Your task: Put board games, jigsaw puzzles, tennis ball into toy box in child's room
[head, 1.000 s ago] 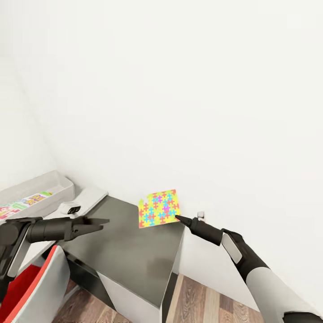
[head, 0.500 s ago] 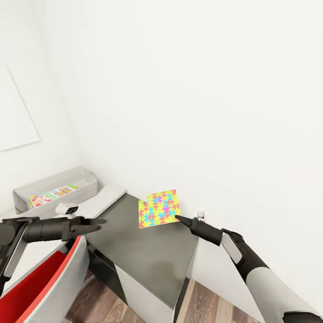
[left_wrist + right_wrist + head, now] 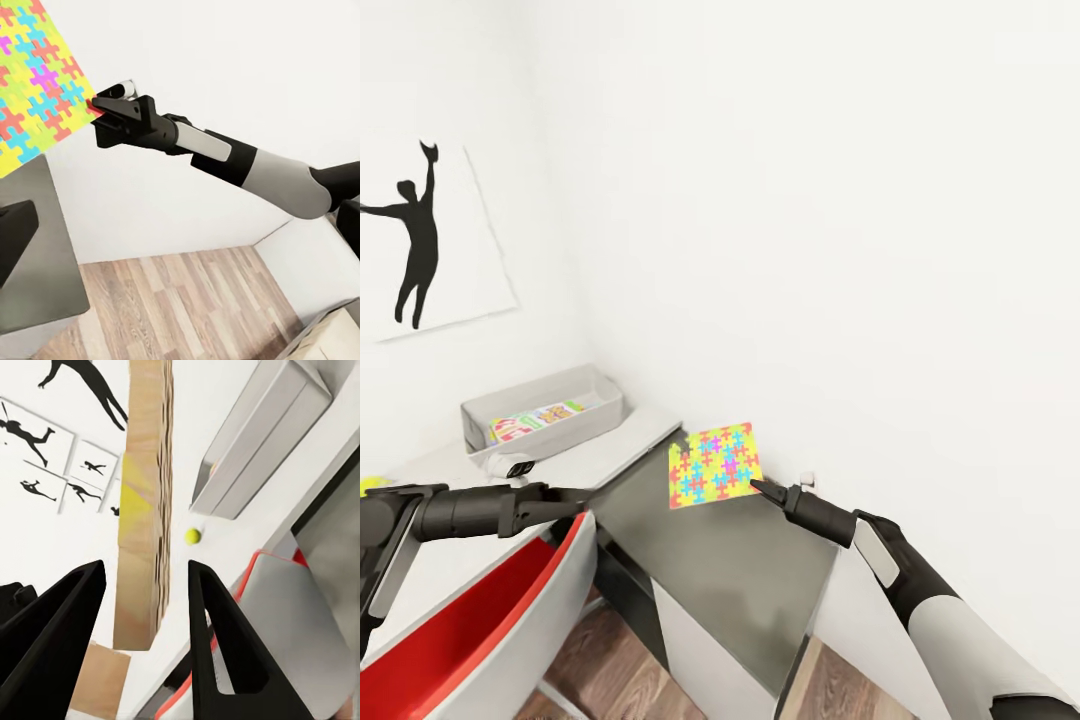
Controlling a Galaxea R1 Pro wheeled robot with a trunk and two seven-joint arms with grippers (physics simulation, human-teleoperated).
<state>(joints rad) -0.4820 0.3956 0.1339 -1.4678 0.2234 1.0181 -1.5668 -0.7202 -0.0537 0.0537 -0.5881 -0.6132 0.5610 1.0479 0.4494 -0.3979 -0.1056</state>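
Multicoloured jigsaw puzzle (image 3: 715, 465) stayed pinched in the right gripper (image 3: 758, 487); the view had swung, bringing the toy box (image 3: 545, 413) toward ten o'clock; left gripper's (image 3: 582, 493) opening unclear.

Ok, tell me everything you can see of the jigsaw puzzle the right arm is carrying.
The jigsaw puzzle is a thin flat square printed with interlocking pieces in yellow, red, blue, green and pink. Its edge, seen in the right wrist view, looks like layered brown cardboard. The right tool pinches it at one lower corner, holding it upright and slightly tilted in the air above a dark grey surface, near the white wall. Nothing else touches it.
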